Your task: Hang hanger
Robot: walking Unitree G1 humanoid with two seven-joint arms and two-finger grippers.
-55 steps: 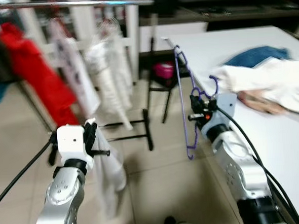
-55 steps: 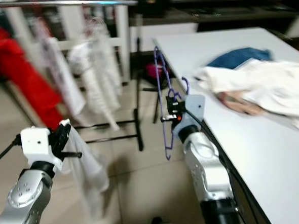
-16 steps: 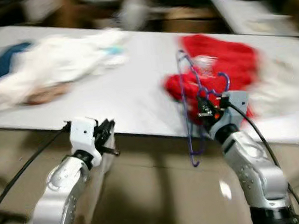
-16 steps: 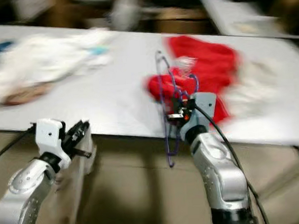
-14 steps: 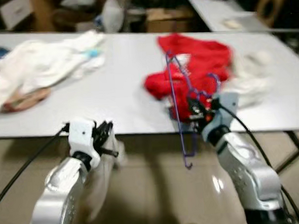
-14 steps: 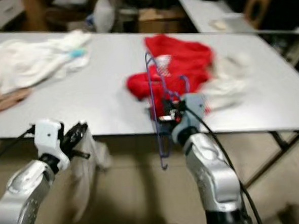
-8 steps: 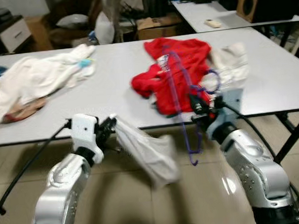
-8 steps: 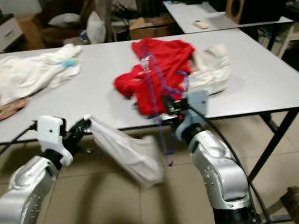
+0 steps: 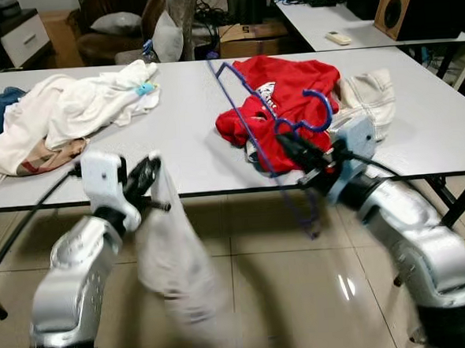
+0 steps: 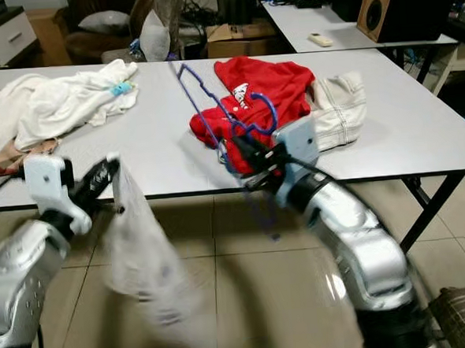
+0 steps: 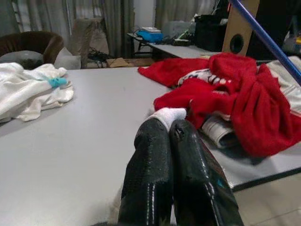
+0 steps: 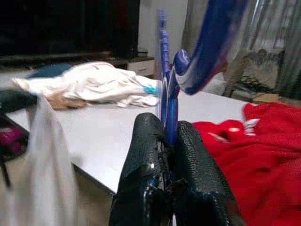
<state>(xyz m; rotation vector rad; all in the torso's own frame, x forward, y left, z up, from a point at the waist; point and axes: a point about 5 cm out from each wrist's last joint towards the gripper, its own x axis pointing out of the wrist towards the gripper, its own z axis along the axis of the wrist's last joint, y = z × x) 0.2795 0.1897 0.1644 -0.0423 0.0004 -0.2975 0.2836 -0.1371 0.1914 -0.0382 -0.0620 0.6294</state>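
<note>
With our right gripper jaws clamped on the purple hanger at centre frame and our left gripper pinching the white garment lower left, we judged keeping both grips firm wisest.

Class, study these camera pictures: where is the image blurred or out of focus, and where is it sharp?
Left eye view: the white cloth hanging from the left end effector is smeared, while the table is sharp. Right wrist view: the blue hanger in the right end effector is out of focus close up.
</note>
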